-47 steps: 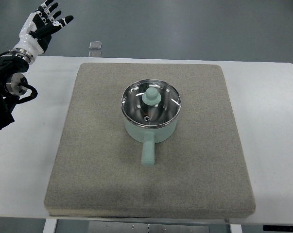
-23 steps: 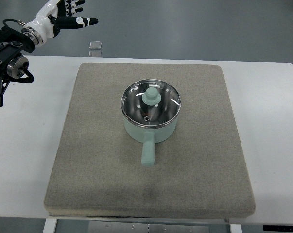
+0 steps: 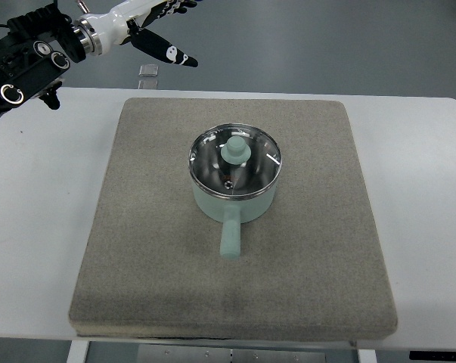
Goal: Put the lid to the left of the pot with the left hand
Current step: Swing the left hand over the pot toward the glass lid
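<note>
Left hand [image 3: 156, 23] now further right vs 0.5 s ago, fingers spread, empty; lid [image 3: 234, 160] unmoved on pot [image 3: 234, 200].

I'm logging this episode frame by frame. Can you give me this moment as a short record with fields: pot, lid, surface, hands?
pot: mint green pot, upright near the middle of the mat, handle pointing toward the camera
lid: glass lid with green knob, seated on the pot, untouched
surface: grey mat on a white table
left hand: left hand at the top left, in the air beyond the table's far edge, fingers spread, holding nothing
right hand: not in view
</note>
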### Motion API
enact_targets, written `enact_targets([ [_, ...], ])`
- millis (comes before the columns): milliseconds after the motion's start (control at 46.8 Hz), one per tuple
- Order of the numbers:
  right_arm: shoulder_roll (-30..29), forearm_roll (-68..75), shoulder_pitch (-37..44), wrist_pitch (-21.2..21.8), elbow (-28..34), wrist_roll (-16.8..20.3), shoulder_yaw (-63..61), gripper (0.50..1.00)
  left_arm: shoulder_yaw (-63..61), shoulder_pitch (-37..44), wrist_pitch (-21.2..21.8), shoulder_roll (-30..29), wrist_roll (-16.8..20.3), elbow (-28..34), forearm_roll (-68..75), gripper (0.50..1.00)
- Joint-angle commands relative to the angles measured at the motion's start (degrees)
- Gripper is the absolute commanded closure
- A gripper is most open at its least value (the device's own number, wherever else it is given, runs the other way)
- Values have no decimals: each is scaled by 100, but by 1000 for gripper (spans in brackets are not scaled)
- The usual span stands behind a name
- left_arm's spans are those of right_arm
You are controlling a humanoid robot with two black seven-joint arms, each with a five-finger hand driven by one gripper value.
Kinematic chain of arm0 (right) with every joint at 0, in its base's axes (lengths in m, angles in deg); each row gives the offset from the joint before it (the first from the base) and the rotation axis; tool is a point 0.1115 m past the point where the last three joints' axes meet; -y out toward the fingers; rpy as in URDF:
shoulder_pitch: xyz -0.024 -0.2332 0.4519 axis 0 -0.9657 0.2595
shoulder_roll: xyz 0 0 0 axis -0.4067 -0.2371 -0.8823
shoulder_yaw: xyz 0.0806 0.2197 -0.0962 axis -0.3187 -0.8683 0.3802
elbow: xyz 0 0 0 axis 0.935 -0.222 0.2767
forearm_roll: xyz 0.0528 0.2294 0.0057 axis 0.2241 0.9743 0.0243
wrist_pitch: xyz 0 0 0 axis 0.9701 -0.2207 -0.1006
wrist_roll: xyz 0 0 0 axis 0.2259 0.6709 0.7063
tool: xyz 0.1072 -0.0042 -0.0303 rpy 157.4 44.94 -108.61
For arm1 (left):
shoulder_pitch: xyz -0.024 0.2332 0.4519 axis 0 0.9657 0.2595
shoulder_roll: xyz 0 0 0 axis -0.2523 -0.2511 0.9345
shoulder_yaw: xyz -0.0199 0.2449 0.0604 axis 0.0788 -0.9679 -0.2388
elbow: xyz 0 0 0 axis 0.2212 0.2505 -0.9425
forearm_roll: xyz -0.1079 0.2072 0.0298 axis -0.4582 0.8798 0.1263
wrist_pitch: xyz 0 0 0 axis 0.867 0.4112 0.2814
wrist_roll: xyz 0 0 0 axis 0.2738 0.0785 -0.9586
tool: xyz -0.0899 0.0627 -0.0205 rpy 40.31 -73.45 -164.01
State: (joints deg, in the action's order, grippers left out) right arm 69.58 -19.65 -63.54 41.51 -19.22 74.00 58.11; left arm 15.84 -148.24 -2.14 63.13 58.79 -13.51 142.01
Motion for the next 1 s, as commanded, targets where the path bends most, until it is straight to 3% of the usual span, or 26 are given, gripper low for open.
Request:
enact_targets([
  [0,0,0,0,0,0,0,0,579,6,-27,85,-31,20,-177,604,506],
  [214,0,0,0,0,0,0,0,579,6,-273,279,-189,740,-670,2188,506],
  [385,0,0,0,0,0,0,0,579,-2,-361,235,-259,752,-942,2294,506],
  [662,0,0,0,0,0,0,0,579,-398,-625,-99,-690,752,-2058,3172,506],
  [854,0,0,0,0,0,0,0,579,-433,-950,-670,-883,752,-2331,3489,506],
  [983,0,0,0,0,0,0,0,579,-442,-977,-750,-892,752,-2454,3515,506],
])
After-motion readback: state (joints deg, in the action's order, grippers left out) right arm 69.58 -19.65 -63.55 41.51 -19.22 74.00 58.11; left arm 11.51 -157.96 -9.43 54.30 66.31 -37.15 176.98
